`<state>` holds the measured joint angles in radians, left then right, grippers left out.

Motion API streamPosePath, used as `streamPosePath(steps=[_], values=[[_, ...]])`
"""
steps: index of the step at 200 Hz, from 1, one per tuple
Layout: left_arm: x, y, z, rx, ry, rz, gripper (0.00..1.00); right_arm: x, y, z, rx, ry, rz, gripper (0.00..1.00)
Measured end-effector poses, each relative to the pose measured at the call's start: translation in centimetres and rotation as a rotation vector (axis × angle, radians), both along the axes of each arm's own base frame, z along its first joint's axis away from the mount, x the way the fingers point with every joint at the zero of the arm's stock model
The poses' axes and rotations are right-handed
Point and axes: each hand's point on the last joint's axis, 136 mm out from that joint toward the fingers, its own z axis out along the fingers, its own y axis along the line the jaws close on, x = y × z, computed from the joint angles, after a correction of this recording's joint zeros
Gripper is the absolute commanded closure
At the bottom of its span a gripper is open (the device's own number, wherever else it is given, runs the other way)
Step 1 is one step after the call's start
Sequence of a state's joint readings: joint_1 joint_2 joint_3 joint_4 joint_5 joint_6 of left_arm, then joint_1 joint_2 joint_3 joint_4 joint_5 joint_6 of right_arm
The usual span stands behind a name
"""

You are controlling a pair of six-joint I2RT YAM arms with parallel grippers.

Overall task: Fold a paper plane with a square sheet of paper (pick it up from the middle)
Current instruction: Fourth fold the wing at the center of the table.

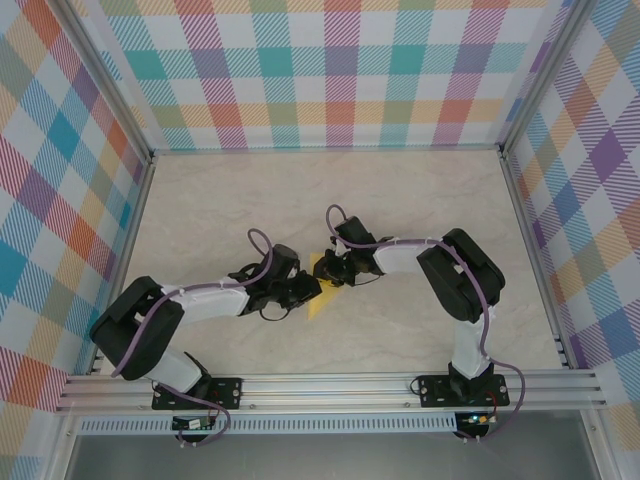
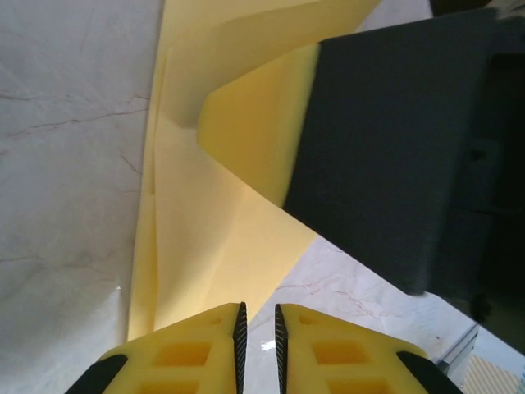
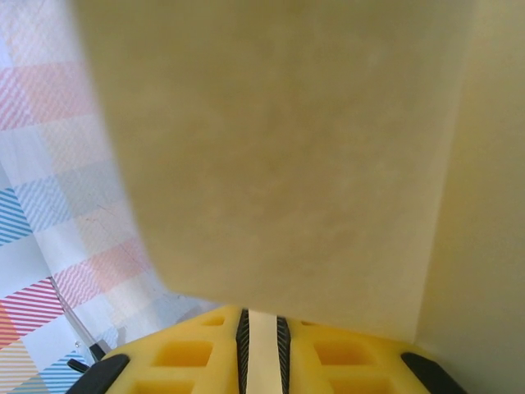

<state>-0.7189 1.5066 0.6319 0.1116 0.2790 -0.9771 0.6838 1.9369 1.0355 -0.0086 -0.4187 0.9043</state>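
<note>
- The yellow paper (image 1: pixel 319 303) is being held up near the middle of the pale marbled table (image 1: pixel 400 210), between the two grippers where they are meeting.
- In the left wrist view the paper (image 2: pixel 205 246) is being shown as a folded shape: several layers are overlapping, with straight creases running lengthwise and one edge standing up from the table (image 2: pixel 66 164).
- The right gripper (image 1: pixel 335 275) is being kept narrow and clamped on the paper; a pale yellow strip is being pinched between its fingers (image 3: pixel 262 328), and the paper (image 3: pixel 279 164) is rising broad and blurred before the checked wall (image 3: pixel 49 107).
- The right gripper's yellow pad (image 2: pixel 254 131) is being pressed against the upper fold.
- The left gripper (image 1: pixel 305 290) is being kept narrow, a thin slit showing between its fingers (image 2: pixel 258 328); the paper's lower corner is reaching them, but whether it is being pinched cannot be told.
</note>
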Motion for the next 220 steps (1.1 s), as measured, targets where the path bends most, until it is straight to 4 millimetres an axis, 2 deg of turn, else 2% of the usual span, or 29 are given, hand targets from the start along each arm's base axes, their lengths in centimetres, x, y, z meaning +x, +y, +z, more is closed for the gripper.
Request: streamPosePath(steps=[33, 72, 96, 126, 144, 161, 220], values=[[-0.5, -0.1, -1.2, 0.024, 0.025, -0.011, 0.83, -0.2, -0.1, 0.0, -0.015, 0.010, 0.009, 0.80], [-1.4, -0.2, -3.0, 0.068, 0.059, -0.033, 0.90, -0.3, -0.3, 0.1, -0.031, 0.015, 0.026, 0.79], [-1.4, -0.2, -3.0, 0.079, 0.047, -0.033, 0.93, -0.2, -0.7, 0.2, -0.040, 0.009, 0.033, 0.80], [-1.5, -0.1, -3.0, 0.095, 0.030, -0.028, 0.94, -0.3, -1.4, 1.2, -0.047, -0.002, 0.043, 0.86], [-1.5, 0.0, -3.0, 0.100, 0.021, -0.031, 0.94, -0.2, -1.2, 2.4, -0.023, -0.031, 0.059, 0.93], [-1.6, 0.0, -3.0, 0.103, 0.016, -0.037, 0.94, -0.2, -0.9, 2.9, 0.001, -0.043, 0.068, 0.95], [-1.6, -0.1, -3.0, 0.108, 0.013, -0.045, 0.95, -1.0, -1.1, 0.7, -0.012, 0.002, 0.084, 0.95]])
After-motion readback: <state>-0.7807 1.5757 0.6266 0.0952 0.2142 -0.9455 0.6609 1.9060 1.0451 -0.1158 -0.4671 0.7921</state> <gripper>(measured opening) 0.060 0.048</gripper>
